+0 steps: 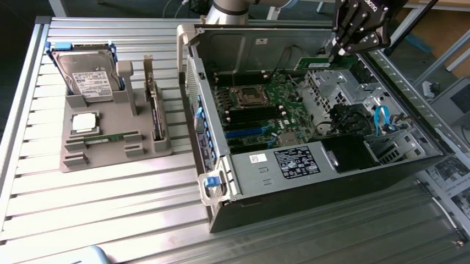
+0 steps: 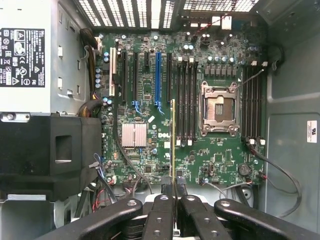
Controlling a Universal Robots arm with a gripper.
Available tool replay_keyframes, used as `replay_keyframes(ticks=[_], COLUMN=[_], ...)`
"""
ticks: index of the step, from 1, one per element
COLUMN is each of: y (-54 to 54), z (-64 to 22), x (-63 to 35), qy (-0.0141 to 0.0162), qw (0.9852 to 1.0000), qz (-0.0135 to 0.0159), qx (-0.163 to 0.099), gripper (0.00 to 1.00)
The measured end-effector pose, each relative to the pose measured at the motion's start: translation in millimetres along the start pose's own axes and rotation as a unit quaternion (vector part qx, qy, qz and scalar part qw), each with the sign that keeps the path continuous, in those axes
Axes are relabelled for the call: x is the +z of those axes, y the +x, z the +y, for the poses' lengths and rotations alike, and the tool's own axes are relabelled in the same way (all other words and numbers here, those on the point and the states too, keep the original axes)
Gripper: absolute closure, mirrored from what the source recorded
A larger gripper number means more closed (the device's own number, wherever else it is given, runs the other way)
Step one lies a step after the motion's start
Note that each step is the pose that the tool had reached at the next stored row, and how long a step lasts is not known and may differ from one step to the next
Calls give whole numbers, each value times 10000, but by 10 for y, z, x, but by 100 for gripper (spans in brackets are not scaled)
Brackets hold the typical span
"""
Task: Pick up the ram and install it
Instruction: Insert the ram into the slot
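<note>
Between the fingers: we see the pincer point(image 2: 173, 182) nearly shut, pressing from both sides on the middle of the ram point(image 2: 173, 135).
Ram: a thin green stick, seen edge-on from the wrist and sticking out on both sides of the pincer. In the exterior view the ram point(image 1: 320, 64) hangs under the pincer point(image 1: 339, 52), inside the open computer case point(image 1: 294, 203) but above the board.
Below the ram: the motherboard point(image 2: 220, 150), with four long black memory slots point(image 2: 186, 100) parallel to the stick. The stick's edge appears just beside them, and we cannot tell whether it stands exactly over one.
Beyond the slots: the open processor socket point(image 2: 219, 107).
Farther away: on the table point(image 1: 110, 209) a grey holder point(image 1: 74, 159) keeps a hard drive point(image 1: 87, 80), a silver chip point(image 1: 85, 122) and, we think, another green stick point(image 1: 110, 136).
Progress: we judge that the picking up is done, because the ram is lifted and carried into the case. The installing is not yet done, since the stick sits in no slot.
</note>
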State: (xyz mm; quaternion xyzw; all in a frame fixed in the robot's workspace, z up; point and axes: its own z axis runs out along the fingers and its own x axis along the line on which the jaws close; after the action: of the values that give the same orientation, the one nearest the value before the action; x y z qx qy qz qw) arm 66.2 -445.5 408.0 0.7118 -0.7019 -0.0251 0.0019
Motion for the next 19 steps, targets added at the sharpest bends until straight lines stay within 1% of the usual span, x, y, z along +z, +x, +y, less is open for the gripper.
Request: replay_keyframes(ticks=[19], y=[1], z=[-2], x=[45], qy=[0], qw=[10000], qz=[0], qx=[0], gripper=[88])
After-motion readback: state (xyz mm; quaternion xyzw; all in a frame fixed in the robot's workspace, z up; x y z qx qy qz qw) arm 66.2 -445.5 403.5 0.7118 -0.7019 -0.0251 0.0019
